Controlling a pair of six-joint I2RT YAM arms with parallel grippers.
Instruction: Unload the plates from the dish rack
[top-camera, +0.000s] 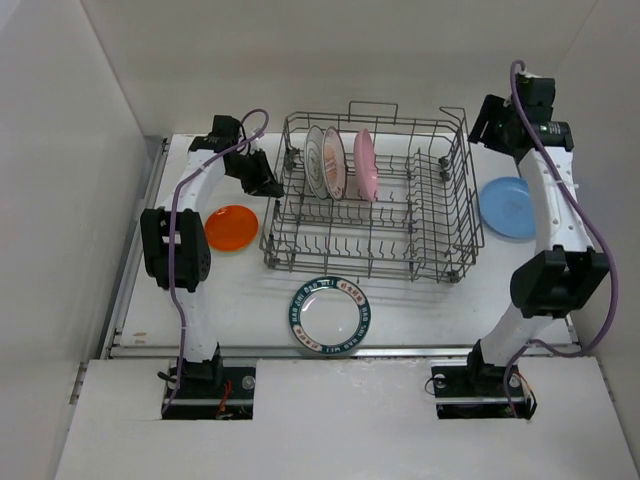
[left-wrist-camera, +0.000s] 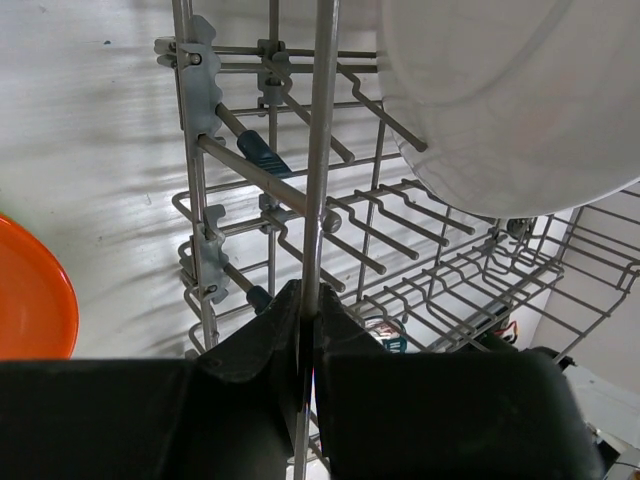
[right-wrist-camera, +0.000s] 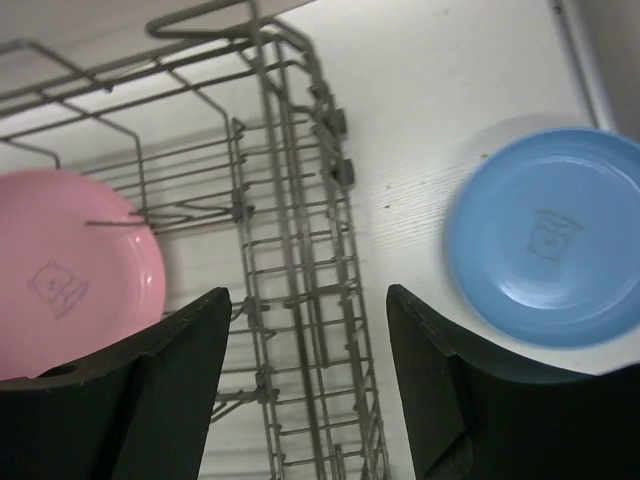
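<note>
Plates, three of them, stand on edge in the far left part of the large grey wire dish rack (top-camera: 440, 215), which sits toward the far edge of the white bench (top-camera: 420, 310): two white round plates, one with a grey pattern and one with a pinkish-orange pattern (top-camera: 326, 162), and, just right of them, a pink round plate (top-camera: 365, 165). The left arm (top-camera: 190, 230) arches up from the near edge and bends rightward, its left fingers (left-wrist-camera: 260, 340) clenched on the level top rail at the rack's left end. The right arm (top-camera: 555, 230) reaches toward the far right corner, wrist turned down, its right fingers (right-wrist-camera: 180, 370) spread apart and grasping nothing above the rack's right wall. An orange round plate (top-camera: 231, 227) lies flat near the left edge, a blue round plate (top-camera: 507, 207) near the right edge, and a white round plate with a dark teal patterned rim (top-camera: 331, 314) by the near edge.
</note>
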